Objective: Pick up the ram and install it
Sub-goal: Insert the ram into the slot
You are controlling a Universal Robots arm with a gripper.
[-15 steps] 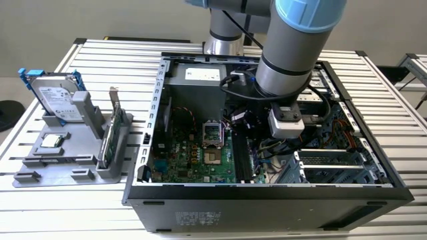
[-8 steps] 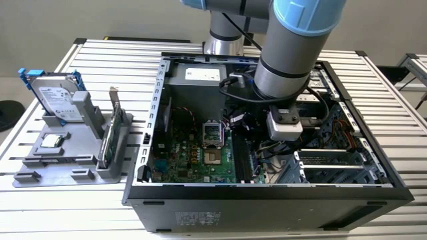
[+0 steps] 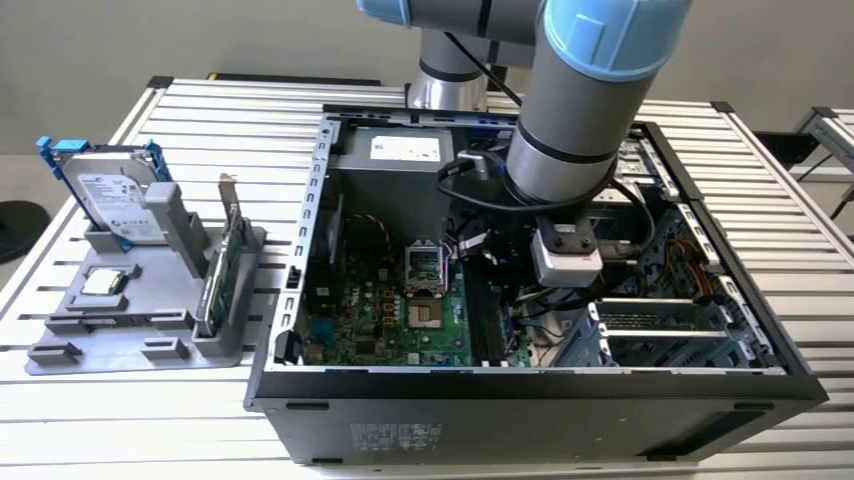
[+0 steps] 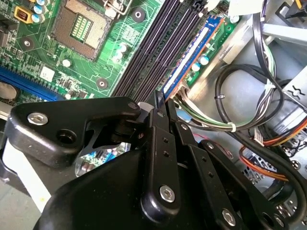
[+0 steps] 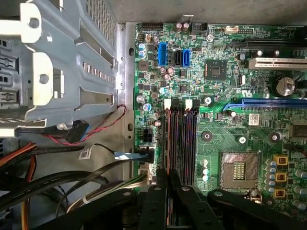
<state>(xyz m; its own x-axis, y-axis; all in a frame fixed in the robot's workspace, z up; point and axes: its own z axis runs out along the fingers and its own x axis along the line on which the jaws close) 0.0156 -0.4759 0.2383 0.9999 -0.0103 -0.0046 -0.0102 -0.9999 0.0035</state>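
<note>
Inside the open computer case (image 3: 534, 385), above the motherboard (image 4: 81, 62), the gripper (image 4: 160, 103) is closed on the ram (image 4: 189, 60), its fingertips pinching the stick near its middle. In the second wrist view the ram runs away from the fingertips, its long axis parallel to the black memory slots (image 4: 153, 48) and lying along the slot at the edge of the bank nearest the cable bundle (image 4: 240, 115). It appears to sit in or just over that slot; whether it is fully seated cannot be judged. The ram shows as a thin blue-green board seen edge-on, with a pale label strip along its length. In the first wrist view the fingertips (image 5: 163, 177) meet over the same bank of slots. In the exterior view the arm (image 3: 587, 110) reaches down into the case.
</note>
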